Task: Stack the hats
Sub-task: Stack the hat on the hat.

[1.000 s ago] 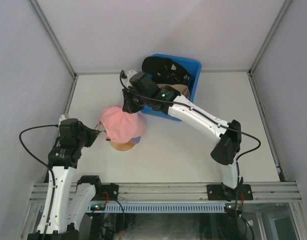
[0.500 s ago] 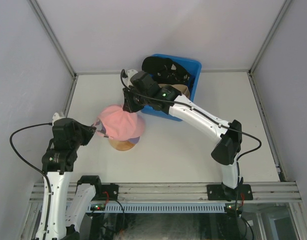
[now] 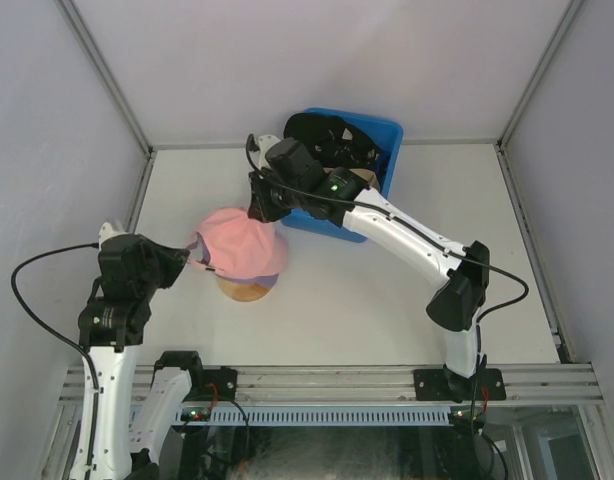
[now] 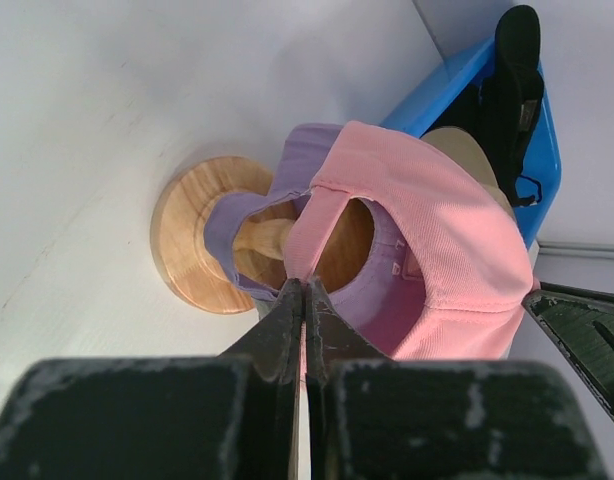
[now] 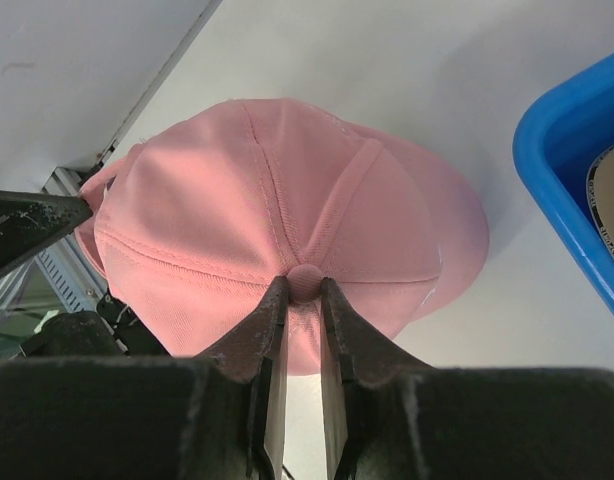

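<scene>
Top external view: L jaws, shut on pink hat [image 3: 239, 245] rim, have pulled back & R jaws pinch its top knob, so it's held up over purple hat [image 4: 302, 158], nearly stacked.

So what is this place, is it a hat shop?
Probably not, it looks like a robot test booth: plain white walls, two robot arms bolted to a metal rail, and a pink hat over a wooden stand beside a blue bin.
</scene>
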You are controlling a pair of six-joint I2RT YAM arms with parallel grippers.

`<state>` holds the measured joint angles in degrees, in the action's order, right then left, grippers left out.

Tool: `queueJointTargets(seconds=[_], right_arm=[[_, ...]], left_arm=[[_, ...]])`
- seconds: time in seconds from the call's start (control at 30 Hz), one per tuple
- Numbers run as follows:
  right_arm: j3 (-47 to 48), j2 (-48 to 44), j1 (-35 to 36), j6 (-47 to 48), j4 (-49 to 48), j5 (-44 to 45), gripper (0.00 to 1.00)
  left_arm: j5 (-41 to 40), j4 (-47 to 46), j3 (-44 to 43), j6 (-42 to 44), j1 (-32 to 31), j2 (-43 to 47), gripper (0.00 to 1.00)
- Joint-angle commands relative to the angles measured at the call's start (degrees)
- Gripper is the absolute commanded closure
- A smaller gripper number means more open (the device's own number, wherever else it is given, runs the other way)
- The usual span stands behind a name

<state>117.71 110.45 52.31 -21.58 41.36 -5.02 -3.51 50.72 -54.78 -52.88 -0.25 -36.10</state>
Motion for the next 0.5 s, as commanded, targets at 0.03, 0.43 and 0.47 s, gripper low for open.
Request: queueJointTargets(seconds=[0.03, 0.43, 0.47], right_arm=[[2.08, -5.32, -0.38, -0.19, -0.92, -0.08, 1.00], [1.20, -5.11, -0.76, -0.43, -0.67, -1.06, 1.00], [1.35, -4.43, -0.87, -0.58, -0.48, -1.51, 1.00]], left_arm=[[-1.49, -1.15, -4.69, 1.47, -0.19, -0.36, 1.00], [-1.96, -1.70, -4.85, 1.86, -0.23, -1.68, 1.00], [-1.87, -1.89, -4.28, 1.95, -0.19, -1.90, 1.00]])
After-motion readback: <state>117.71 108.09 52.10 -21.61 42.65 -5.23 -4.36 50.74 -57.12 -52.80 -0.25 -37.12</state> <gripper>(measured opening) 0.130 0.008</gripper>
